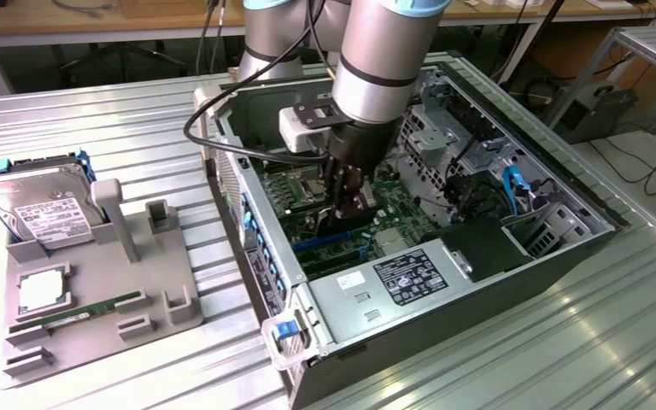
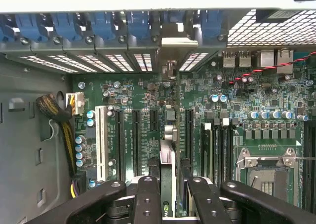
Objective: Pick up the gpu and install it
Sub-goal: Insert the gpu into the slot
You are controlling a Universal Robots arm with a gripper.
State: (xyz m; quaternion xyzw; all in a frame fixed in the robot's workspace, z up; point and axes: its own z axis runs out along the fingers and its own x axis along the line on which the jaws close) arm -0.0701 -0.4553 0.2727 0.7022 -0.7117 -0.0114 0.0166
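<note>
gpu [image 2: 168, 160] seen edge-on in the wrist view, standing upright over the motherboard [image 2: 148, 130], its metal end bracket up against the slotted rear wall of the case. It sits in line with the expansion slots [image 2: 136, 140], between two black ones; whether it is fully seated can't be told. In the exterior view the card [image 1: 345, 224] is mostly hidden, just a dark slab under the gripper inside the open computer case [image 1: 419, 282].

Gripper [image 2: 168, 197] fingers [image 2: 148, 202] clamped on the gpu, one each side of the card's top edge. Arm reaches straight down into the case from above, gripper [image 1: 348, 201] low over the board.

Nearby on the board: white slot [image 2: 101, 142] beside the black ones, empty CPU socket [image 2: 266, 169], blue retention clips [image 2: 103, 24] along the rear wall.

Outside the case, on the exterior view's left, a grey fixture tray [image 1: 100, 299] on the ribbed metal table [image 1: 556, 342] carries a hard drive [image 1: 38, 209] standing at its far end and a green RAM stick [image 1: 78, 312] standing on its long edge nearer.
</note>
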